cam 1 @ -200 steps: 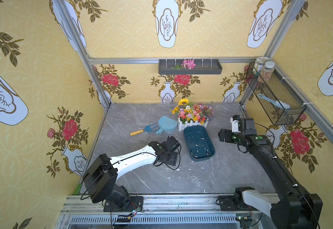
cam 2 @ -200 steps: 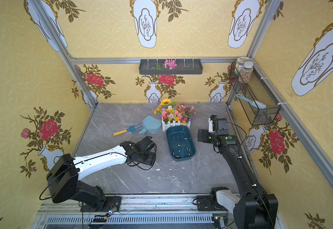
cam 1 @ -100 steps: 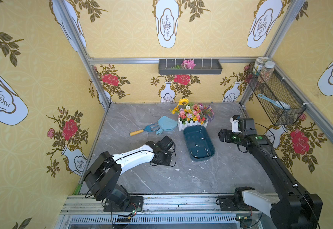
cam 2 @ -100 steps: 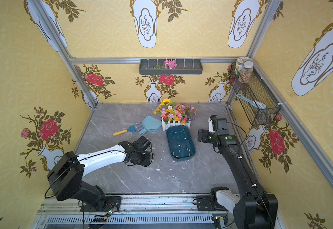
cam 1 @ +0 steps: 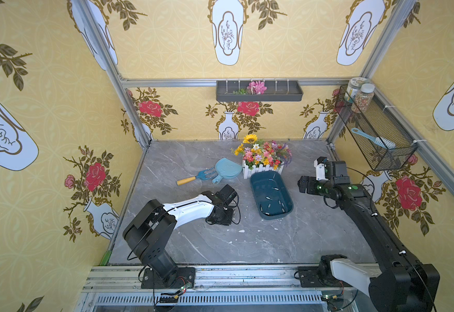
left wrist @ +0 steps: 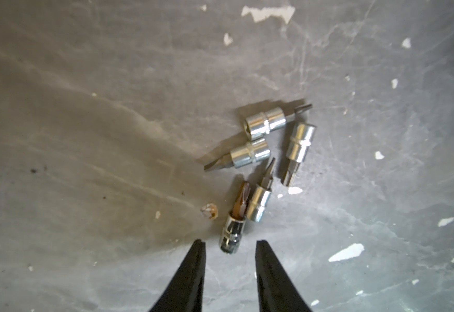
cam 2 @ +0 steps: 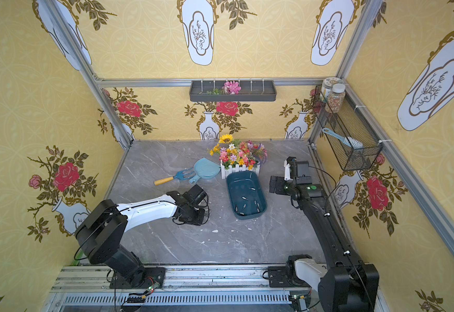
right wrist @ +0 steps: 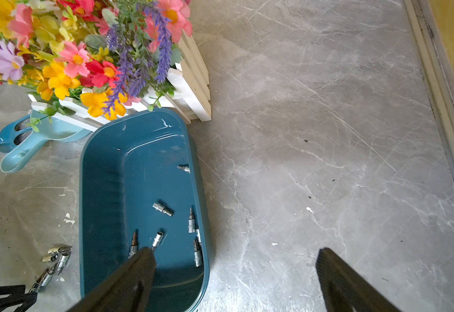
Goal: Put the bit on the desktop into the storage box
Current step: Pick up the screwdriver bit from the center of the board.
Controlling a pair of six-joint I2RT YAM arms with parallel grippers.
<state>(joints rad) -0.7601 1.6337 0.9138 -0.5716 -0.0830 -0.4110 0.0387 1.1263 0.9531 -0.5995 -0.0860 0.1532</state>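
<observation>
Moved since a second ago: my left arm has lowered toward the desktop beside the storage box point(cam 1: 261, 181), and the left gripper point(left wrist: 229, 243) has narrowed from wide. My right arm sits as it did.
Left gripper: narrow but not closed. Its two black fingertips point(left wrist: 200, 243) stand either side of the socket end of one bit, with a strip of desktop point(cam 1: 274, 243) showing on each side, so I see no contact.
Target bit: a cross-head bit point(left wrist: 234, 224) lying flat on the desktop, tip pointing away from the gripper and resting against its neighbour.
Other loose bits: four more in a tight cluster just past it, among them a flat-blade bit point(left wrist: 244, 158). My right wrist view shows the cluster just beside one long side of the box, not touching it.
Top views: my left wrist hides the cluster in both.
Storage box: on the desktop, its far end up against the white flower box point(cam 1: 263, 159). Several bits already lie inside.
Right gripper point(right wrist: 235, 254): wide open and empty, held above bare desktop at the box's other long side.
Clutter: a light blue dustpan point(cam 1: 227, 170) and a yellow-handled rake point(cam 1: 193, 178) lie beside the flower box on my left arm's side.
</observation>
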